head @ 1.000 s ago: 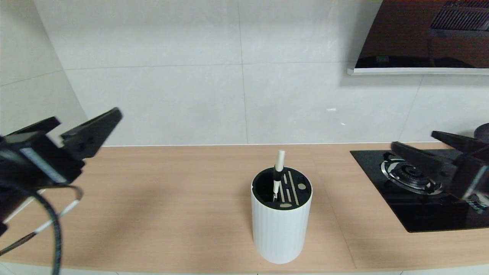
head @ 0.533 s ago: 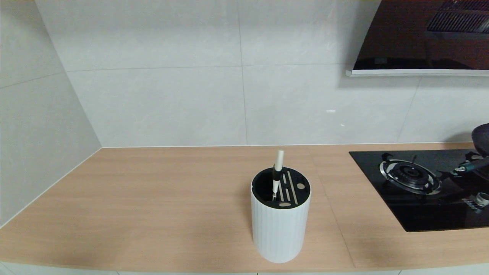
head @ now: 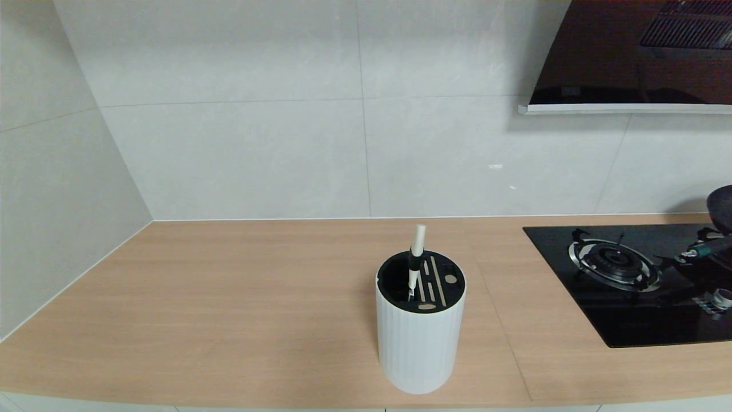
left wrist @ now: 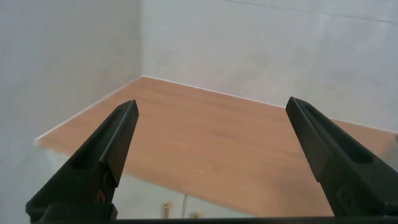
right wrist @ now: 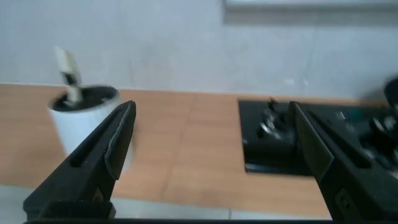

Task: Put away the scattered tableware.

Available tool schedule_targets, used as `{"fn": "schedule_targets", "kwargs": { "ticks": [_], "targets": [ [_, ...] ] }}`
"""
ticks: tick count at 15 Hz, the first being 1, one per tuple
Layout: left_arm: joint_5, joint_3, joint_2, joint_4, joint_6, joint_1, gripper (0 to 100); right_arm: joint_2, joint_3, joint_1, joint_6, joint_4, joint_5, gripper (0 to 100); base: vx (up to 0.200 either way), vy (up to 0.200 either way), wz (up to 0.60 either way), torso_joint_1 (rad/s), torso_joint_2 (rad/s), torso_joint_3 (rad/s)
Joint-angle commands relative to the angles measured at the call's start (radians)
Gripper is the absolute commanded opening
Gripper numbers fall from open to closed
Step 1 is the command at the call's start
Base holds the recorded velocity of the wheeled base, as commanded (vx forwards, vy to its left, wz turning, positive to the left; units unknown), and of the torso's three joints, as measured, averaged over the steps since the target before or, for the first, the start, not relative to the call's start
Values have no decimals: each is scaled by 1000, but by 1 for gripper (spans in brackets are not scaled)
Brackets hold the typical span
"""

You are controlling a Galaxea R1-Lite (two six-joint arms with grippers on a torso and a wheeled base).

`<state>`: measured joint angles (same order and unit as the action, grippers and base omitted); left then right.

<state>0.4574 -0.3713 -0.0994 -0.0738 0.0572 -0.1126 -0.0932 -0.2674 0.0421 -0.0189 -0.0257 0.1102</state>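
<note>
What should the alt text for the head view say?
A white ribbed holder stands near the front edge of a wooden counter, with one utensil standing upright in its black slotted top. A black gas stove is set into the counter at the right, below a dark hood on the tiled wall.

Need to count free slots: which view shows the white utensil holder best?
Head view: the white utensil holder stands whole, its slotted top and one utensil seen from above. The right wrist view shows it farther off, partly behind the right gripper's finger. The left wrist view faces countertop.
</note>
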Motion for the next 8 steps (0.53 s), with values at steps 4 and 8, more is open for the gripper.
{"fn": "schedule_targets", "kwargs": {
  "ticks": [4, 8],
  "targets": [
    [-60, 124, 99, 25, -30, 111, 100, 69, 79, -51, -39, 10, 59, 100, 0, 0, 0, 0, 0, 0],
    [-284, 371, 99, 146, -36, 113, 100, 93, 267, -44, 70, 70, -147, 100, 0, 0, 0, 0, 0, 0]
  ]
}}
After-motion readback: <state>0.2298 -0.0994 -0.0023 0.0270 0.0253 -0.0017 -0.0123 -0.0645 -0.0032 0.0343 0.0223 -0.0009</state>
